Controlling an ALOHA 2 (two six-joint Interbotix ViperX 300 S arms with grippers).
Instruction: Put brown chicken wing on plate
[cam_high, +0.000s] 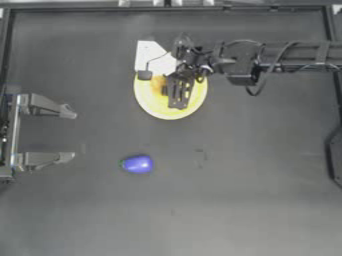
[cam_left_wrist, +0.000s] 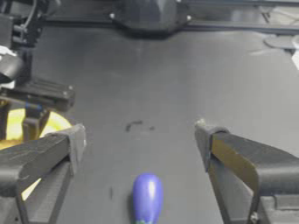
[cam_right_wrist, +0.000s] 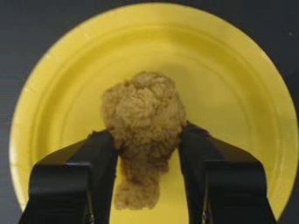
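Your left gripper (cam_high: 70, 135) sat parked at the table's left edge, its jaws spread wide and holding nothing. Just to its right, apart from both arms, the small rounded blue object (cam_high: 137, 164) lay on the dark table (cam_high: 254, 190). Farther right and toward the top, the large round pale yellow plate (cam_high: 150, 105) rested flat. Your right gripper (cam_right_wrist: 147, 144) hung directly over that plate, reaching in from the right, and its two dark jaws were clenched on the lumpy orange-tan toy chicken wing (cam_right_wrist: 143, 118). The wing was pinched at its middle between the jaws, above the plate's centre; you could not tell whether it touched the plate.
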